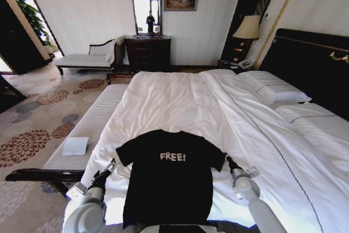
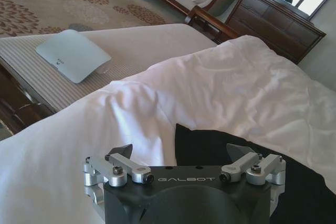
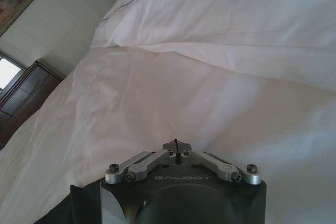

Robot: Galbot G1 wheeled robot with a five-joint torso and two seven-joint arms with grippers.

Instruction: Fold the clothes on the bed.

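The clothes, one black T-shirt (image 1: 169, 184) with white "FREE!" lettering, lie flat and spread out at the near edge of the bed (image 1: 180, 96). My left gripper (image 1: 110, 166) is at the tip of the shirt's left sleeve. In the left wrist view this gripper (image 2: 181, 151) is open, with the black cloth (image 2: 210, 141) just ahead of its fingers. My right gripper (image 1: 228, 161) sits by the right sleeve. Its own view shows the right gripper (image 3: 177, 145) shut, pointing over white duvet, with a bit of black shirt (image 3: 63, 211) beside its body.
A striped bench (image 1: 90, 129) runs along the bed's left side and carries a flat white device (image 1: 75, 145). Pillows (image 1: 275, 88) and the dark headboard (image 1: 311, 64) are at the right. A chaise (image 1: 87, 58), a dresser (image 1: 147, 53) and a lamp (image 1: 248, 28) stand by the far wall.
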